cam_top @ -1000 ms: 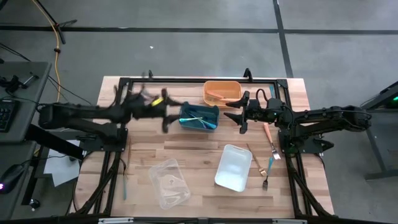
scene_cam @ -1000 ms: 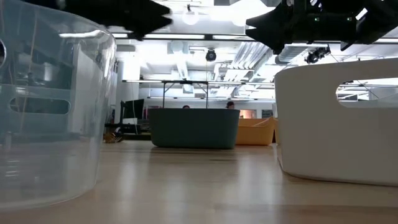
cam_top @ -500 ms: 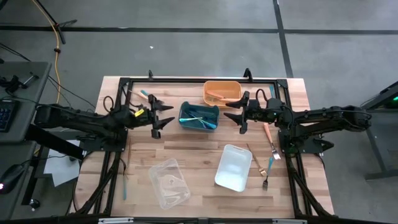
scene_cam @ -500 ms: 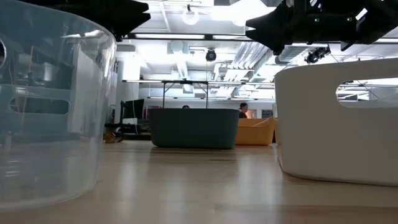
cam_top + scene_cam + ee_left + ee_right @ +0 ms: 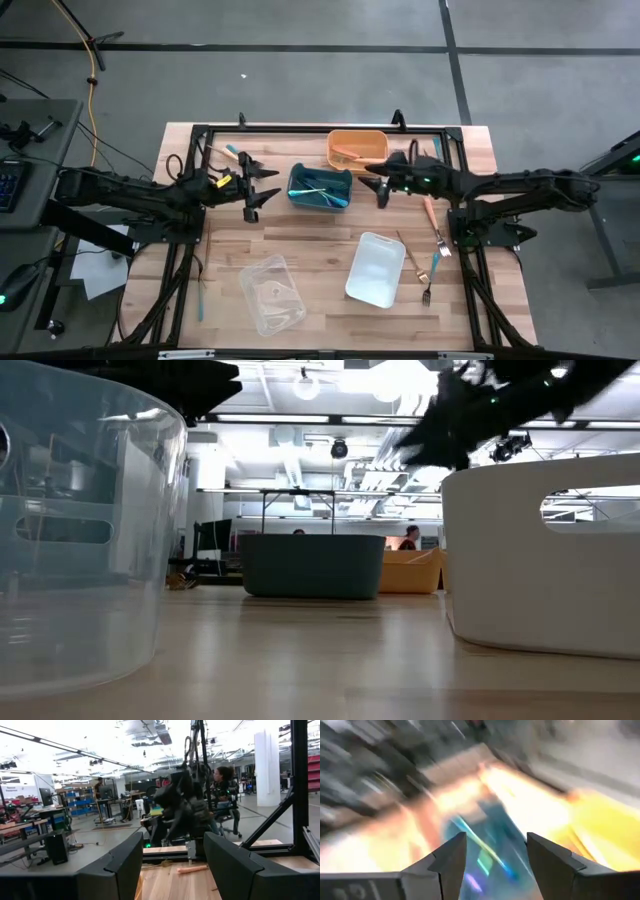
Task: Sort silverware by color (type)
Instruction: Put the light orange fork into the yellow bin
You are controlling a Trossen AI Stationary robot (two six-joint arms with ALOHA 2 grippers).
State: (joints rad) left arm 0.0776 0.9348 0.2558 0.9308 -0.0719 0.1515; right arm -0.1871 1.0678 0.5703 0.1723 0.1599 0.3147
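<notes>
Loose silverware lies flat on the table at the right: a salmon-handled fork [image 5: 441, 243], a gold fork [image 5: 412, 257] and a dark fork [image 5: 429, 281]. Teal pieces lie in the blue bin [image 5: 320, 186], and salmon pieces in the orange bin [image 5: 357, 150]. One teal piece [image 5: 200, 298] lies near the left front. My left gripper [image 5: 267, 185] hovers open just left of the blue bin. My right gripper [image 5: 378, 186] hovers open just right of it. Both wrist views show fingers apart with nothing between them [image 5: 172, 865] [image 5: 495, 865].
A white bin [image 5: 375, 268] and a clear bin [image 5: 272, 293] stand near the front; in the low view they fill the right [image 5: 545, 550] and left [image 5: 80, 540]. A black frame [image 5: 320, 128] runs along the table's far edge. A person sits beyond the table [image 5: 222, 782].
My left gripper drew back from the blue bin toward the table's left edge, then held still. In the last half second my right gripper rolled and tipped its fingers downward toward the blue bin, sinking a little. Both stayed open.
</notes>
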